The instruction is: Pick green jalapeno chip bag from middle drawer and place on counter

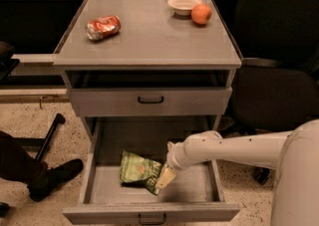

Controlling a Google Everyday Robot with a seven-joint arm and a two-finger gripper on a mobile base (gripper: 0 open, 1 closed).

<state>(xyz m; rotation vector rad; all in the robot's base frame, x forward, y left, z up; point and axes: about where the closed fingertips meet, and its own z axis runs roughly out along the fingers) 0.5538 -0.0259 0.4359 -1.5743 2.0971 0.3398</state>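
**Tool (165, 177) at the green jalapeno chip bag (137, 169)**

The tool is held low inside the open middle drawer (104, 186). The bag's right edge is touched by its tip. The bag is laid on the drawer floor. Whether anything is clamped cannot be told.

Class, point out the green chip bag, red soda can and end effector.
green chip bag (137, 169): camera view, middle of its face.
red soda can (103, 27): camera view, dented side.
end effector (162, 184): camera view, tip, inside the drawer (104, 187) at bag's edge.
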